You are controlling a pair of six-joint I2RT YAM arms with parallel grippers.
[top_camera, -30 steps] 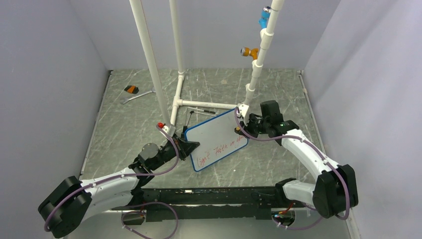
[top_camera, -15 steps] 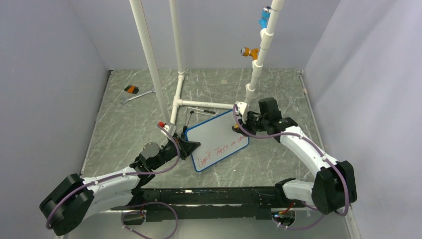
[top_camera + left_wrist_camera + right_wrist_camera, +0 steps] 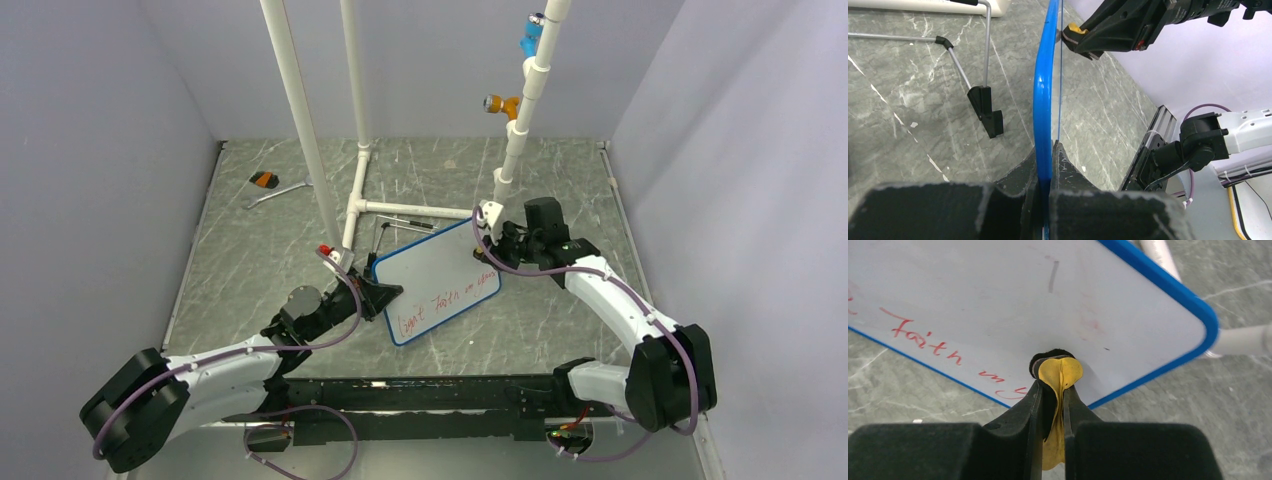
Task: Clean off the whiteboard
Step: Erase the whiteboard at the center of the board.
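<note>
Blue-framed whiteboard [image 3: 430,270] at the middle of the grey marbled table [image 3: 260,260], raised at a tilt, face toward the arms.

Left tool [image 3: 1047,150] clamped shut on the frame at the board's left edge, steadying it.

Right tool [image 3: 1053,385] pinched closed on a small yellow-and-black eraser pad [image 3: 1059,371]. Pad pressed to the board's face near its far right corner.

Change over the last second: right tool has slid a short way along the board's right edge, away from the red writing [image 3: 923,337] and toward that corner. Left tool unmoved, board barely shifted. Writing along the board's near edge reads the same as before, none lost. Faint pink smear beside the pad.

Judgement: this pass covered blank white only. The erasing proper is not yet done, and the pad must come back across the red line.
</note>
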